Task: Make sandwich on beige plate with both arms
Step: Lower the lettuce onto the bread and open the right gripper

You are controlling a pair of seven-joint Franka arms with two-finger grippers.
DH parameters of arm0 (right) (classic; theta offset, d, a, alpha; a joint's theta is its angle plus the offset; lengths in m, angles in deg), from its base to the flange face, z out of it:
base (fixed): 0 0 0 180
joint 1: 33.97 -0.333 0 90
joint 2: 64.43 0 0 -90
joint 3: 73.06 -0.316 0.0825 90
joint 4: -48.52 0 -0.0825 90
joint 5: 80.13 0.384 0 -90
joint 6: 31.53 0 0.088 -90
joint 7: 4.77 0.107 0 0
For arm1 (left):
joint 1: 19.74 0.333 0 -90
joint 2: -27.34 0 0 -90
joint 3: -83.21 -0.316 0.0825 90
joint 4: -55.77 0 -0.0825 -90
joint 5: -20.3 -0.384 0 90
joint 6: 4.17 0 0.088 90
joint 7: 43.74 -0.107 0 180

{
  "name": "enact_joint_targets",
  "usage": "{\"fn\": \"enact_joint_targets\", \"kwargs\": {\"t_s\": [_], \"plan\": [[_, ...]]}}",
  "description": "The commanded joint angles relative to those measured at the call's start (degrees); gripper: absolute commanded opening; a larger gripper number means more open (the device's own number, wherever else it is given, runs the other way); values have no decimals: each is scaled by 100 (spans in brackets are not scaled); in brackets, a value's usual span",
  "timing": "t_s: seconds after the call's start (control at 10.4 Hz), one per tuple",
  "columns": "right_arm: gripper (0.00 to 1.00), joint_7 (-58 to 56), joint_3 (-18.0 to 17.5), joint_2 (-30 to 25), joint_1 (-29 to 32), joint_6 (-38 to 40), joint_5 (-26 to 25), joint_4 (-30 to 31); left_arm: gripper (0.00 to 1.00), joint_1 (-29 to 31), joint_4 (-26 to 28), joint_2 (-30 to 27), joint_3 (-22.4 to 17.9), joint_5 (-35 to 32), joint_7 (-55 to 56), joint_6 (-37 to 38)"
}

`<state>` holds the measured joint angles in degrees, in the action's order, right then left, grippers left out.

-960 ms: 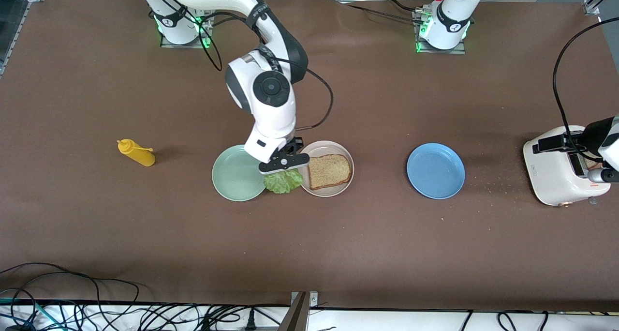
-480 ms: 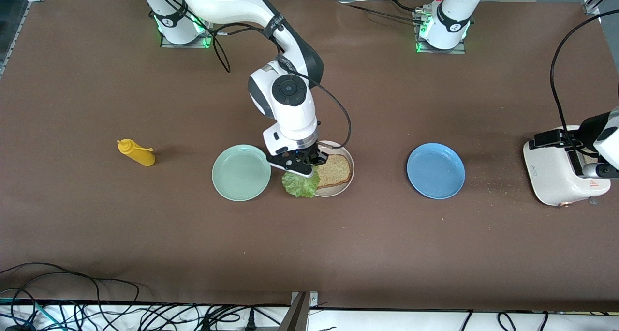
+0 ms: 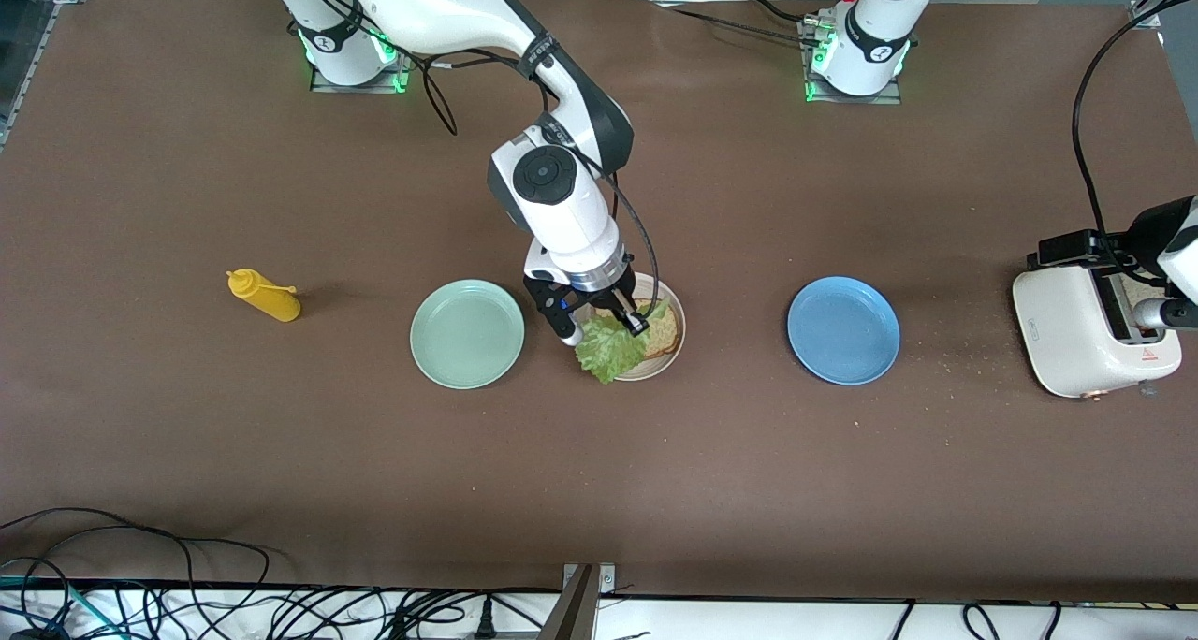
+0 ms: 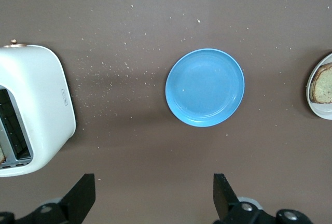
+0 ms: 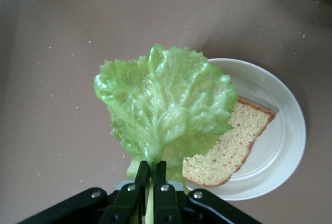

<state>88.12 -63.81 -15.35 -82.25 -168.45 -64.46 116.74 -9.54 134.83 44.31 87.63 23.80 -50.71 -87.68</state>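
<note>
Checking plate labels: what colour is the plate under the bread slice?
Pale beige plate, clearest in the right wrist view; bread slice lies on it.

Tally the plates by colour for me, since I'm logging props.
Round mint-green plate: 1
Round pale beige plate holding a brown bread slice: 1
Round blue plate: 1
Total: 3

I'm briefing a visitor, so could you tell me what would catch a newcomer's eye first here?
The right claw dangling a green lettuce leaf over the bread on the beige plate at mid-table. Then the white toaster at the left arm's end, with the left claw open above the table beside it.
</note>
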Motion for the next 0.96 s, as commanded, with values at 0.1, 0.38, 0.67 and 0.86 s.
{"fn": "enact_joint_targets", "kwargs": {"t_s": [0.1,0.38,0.67,0.86], "plan": [[0,370,-54,322,64,-168,156,-230,100,-80,-66,-28,-11,-209,90,264],[0,441,-63,488,21,-185,156,-230,100,-80,-66,-28,-11,-209,90,273],[0,459,-98,602,-15,-255,147,-230,100,-114,-66,-19,-12,-209,125,291],[3,467,-107,699,-23,-430,156,-230,100,-185,-66,-19,-20,-209,178,282]]}}
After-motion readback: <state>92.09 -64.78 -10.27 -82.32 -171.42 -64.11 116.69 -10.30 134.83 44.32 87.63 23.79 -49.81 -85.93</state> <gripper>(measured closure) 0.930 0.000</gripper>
